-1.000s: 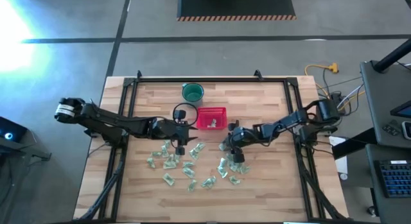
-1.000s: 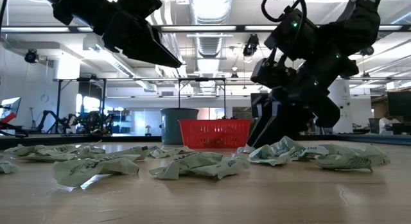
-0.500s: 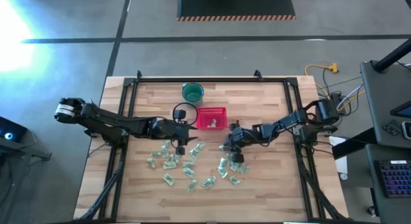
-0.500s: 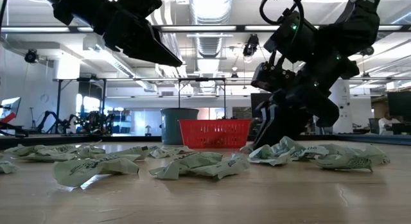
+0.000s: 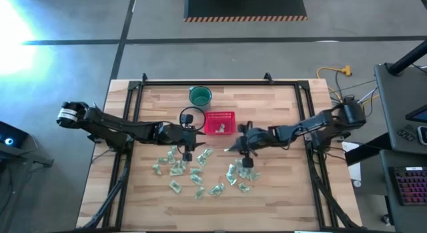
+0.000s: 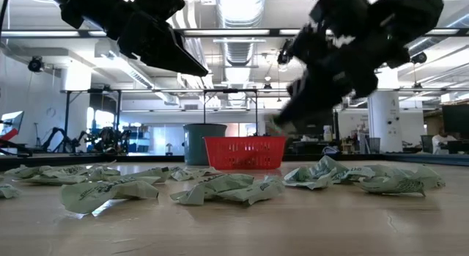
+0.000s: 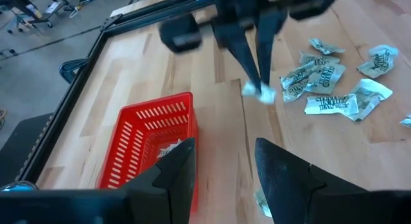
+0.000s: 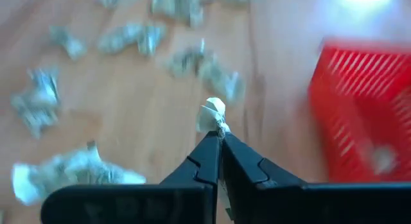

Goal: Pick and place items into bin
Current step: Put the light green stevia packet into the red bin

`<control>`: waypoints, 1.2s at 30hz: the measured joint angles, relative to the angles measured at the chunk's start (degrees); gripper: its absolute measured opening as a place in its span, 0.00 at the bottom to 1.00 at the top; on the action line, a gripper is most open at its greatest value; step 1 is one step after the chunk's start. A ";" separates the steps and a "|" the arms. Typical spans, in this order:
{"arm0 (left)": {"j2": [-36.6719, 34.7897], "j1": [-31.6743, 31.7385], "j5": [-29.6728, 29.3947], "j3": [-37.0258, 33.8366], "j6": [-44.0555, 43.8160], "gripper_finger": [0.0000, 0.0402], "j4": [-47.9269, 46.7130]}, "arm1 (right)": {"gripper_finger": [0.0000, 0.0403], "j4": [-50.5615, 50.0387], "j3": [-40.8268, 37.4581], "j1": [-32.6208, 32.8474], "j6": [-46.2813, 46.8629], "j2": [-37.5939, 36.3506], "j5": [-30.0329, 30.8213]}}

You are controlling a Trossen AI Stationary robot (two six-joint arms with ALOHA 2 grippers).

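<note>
The small crinkled green-and-white wrapped piece (image 8: 212,115) is now off the table, pinched in your right gripper (image 8: 219,139), which has lifted since a second ago, near the square red mesh basket (image 5: 220,123) at frame centre. Your left gripper (image 7: 225,163) hovers spread.

One red basket (image 5: 219,123), one green cup (image 5: 199,95), roughly twenty wrapped pieces (image 5: 179,169).

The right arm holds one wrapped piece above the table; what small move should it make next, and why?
Probably carry it sideways over the red basket. The right tool is shut on a wrapped piece, lifted off the table, and the basket stands close beside it, not yet beneath.
</note>
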 joint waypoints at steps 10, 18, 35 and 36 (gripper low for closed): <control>0.00 0.00 0.02 0.00 0.02 0.36 0.03 | 0.02 5.33 0.04 -2.84 -8.36 -6.83 23.04; 0.13 -0.01 0.02 0.00 -1.26 0.36 0.02 | 0.02 8.01 0.02 -8.56 -4.72 -1.93 21.67; 0.13 -0.01 0.02 0.00 -1.27 0.36 -0.05 | 0.07 12.63 7.86 -10.66 -7.42 10.14 18.47; 0.13 0.00 0.02 0.00 -1.27 0.36 -0.08 | 0.09 11.68 8.17 -10.64 -7.44 10.11 18.49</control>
